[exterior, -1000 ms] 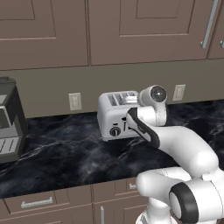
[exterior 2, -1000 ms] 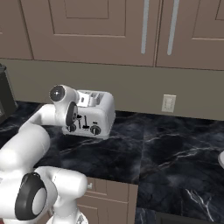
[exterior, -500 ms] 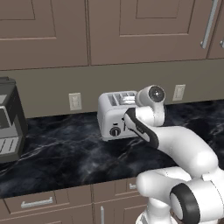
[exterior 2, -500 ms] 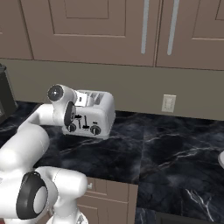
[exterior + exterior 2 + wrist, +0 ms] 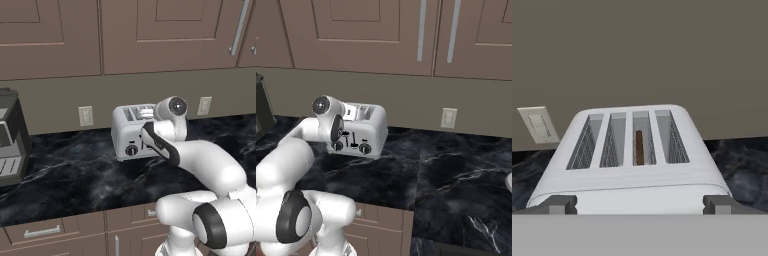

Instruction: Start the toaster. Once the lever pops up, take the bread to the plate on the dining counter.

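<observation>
Over the last second we see our hand creep a little toward the left of both base views, settling closer over the front of the toaster (image 5: 134, 135), which sits mid-frame on the dark marble tabletop (image 5: 75, 175) against the wall. The gripper (image 5: 640, 204) hangs with its jaws spread wide and nothing between them, one tip at each lower corner of the hand view and the toaster's front edge running between. We judge that this small shift lines us up on the front controls, though the right-hand lever is already pressed and the toasting has begun. Counting: one toaster with four slots; one slice of bread (image 5: 639, 147), standing low in the third slot from the left in the hand view; two round knobs (image 5: 364, 148) on the front; one wall outlet (image 5: 86, 116) left of the toaster and another (image 5: 203, 105) to its right; one dark appliance (image 5: 11, 135) at the left edge.
</observation>
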